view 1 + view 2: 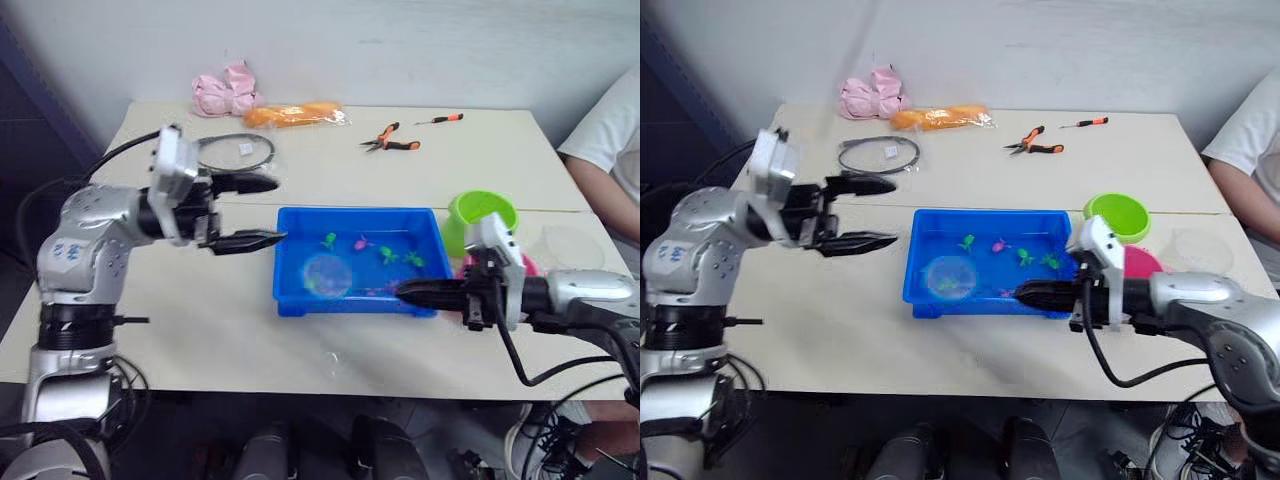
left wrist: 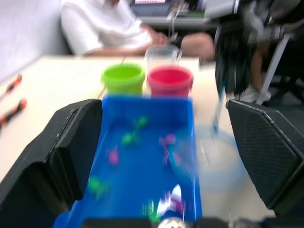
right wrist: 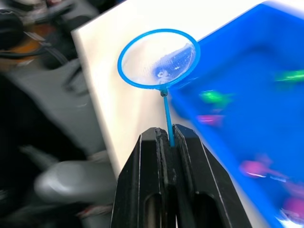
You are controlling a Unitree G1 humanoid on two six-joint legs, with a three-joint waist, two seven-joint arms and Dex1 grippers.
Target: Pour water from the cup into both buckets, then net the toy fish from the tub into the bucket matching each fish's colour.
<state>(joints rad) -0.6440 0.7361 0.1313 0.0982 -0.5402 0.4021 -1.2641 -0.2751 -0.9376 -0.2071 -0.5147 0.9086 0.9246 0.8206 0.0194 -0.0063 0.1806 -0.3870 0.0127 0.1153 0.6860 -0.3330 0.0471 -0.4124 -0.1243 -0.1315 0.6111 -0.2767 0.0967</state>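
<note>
The tub [image 1: 300, 262] sits mid-table in front of me, blue and shallow, with pink and green toy fish [image 1: 358, 242] scattered across its bottom. Just beyond its right end stand the buckets: the green bucket [image 1: 483, 213] and, nearer me, the pink bucket [image 2: 170, 80], with the clear cup [image 2: 161, 54] just to their right. My left gripper [image 1: 258, 211] hangs spread wide and empty beside the tub's left end. My right gripper [image 1: 1028, 294] is clenched on the thin handle of the net [image 3: 158, 59], whose hoop hovers at the tub's near-left corner, over the rim.

I judge the netting is in hand. To do it well I should tip the hoop low and slide it under one fish rather than chase it from above, lift level so it stays in the mesh, then carry it right to the bucket of its colour. The handle is slim, so I must hold firm and move slowly.

The table [image 1: 200, 300] is pale and plain; along its far side lie pliers [image 1: 390, 140], a small screwdriver [image 1: 440, 119], a black cable loop [image 1: 235, 152], an orange packet [image 1: 293, 115] and a pink bundle [image 1: 226, 92]. A person in a white shirt [image 1: 605, 140] sits at the right.
</note>
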